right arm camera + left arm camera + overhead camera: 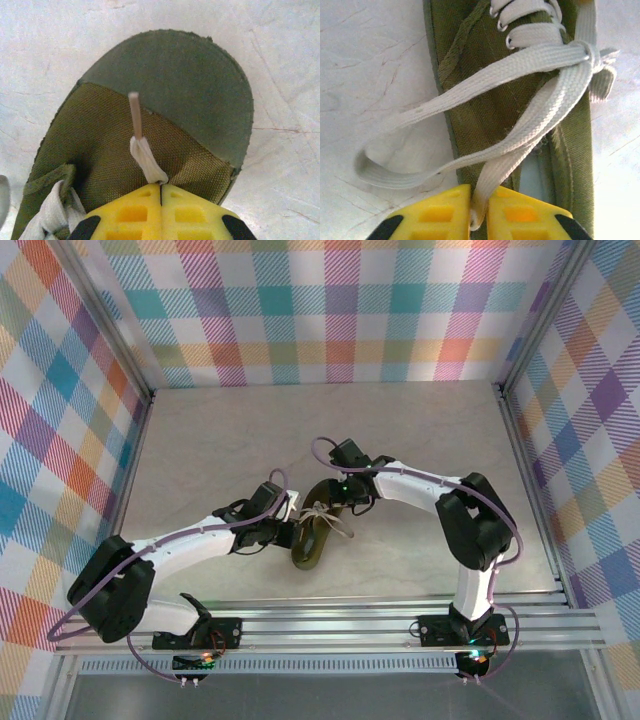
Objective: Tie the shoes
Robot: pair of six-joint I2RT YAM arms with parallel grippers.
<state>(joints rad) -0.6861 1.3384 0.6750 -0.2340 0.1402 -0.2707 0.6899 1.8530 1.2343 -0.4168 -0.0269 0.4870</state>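
From above, the green shoe [310,545] lies mid-desk [430,440], toe pointing far. The left wrist view has the left claw [479,195] clamped on a white lace strand [520,135] over the shoe's side. The right wrist view has the right claw [161,186] pinched shut on a lace tip [145,157] above the toe.

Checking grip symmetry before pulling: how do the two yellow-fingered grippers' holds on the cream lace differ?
Left gripper pinches a long flat cream lace strand running to the knot; right gripper pinches a short lace end, tip poking out over the toe of the olive-green canvas shoe. Left jaws sit slightly apart; right jaws meet. Both are shut on lace.
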